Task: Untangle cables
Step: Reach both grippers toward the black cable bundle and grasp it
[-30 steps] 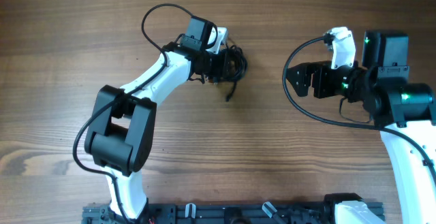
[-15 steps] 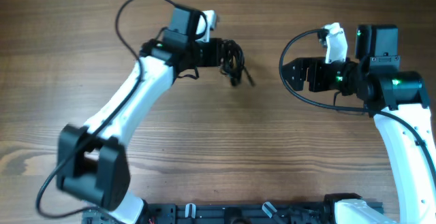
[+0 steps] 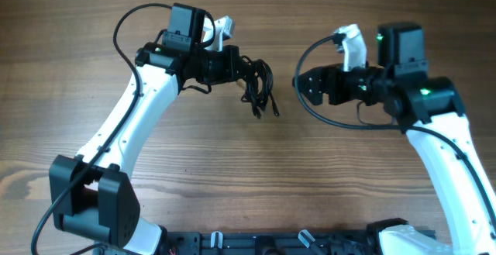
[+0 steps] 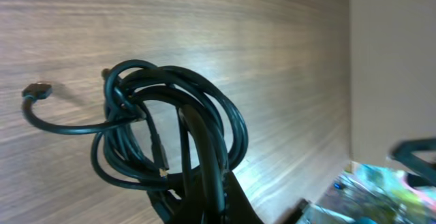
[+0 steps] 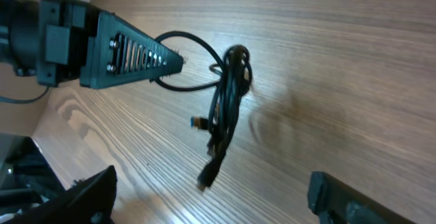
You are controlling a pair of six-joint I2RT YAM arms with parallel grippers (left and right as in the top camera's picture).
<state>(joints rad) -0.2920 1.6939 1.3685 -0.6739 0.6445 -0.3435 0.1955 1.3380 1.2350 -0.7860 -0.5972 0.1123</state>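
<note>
The cables (image 3: 260,82) are a tangled bundle of thin black cords, hanging in loose loops from my left gripper (image 3: 242,67), which is shut on them. In the left wrist view the cables (image 4: 170,125) coil above the gripper (image 4: 204,200), and one plug end (image 4: 37,90) sticks out to the left. A loose end (image 3: 274,112) dangles toward the table. My right gripper (image 3: 302,85) stands open just right of the bundle, apart from it. In the right wrist view the cables (image 5: 228,105) hang ahead of its spread fingers (image 5: 92,197).
The wooden table (image 3: 349,177) lies under both arms. The thicker black wires of the arms (image 3: 341,123) loop above the left arm (image 3: 124,22) and below the right wrist. A black rail (image 3: 271,243) runs along the front edge.
My left gripper has shut on the bundle and carried it up and to the left, so it now hangs in looser loops. My right gripper has moved left toward it.
</note>
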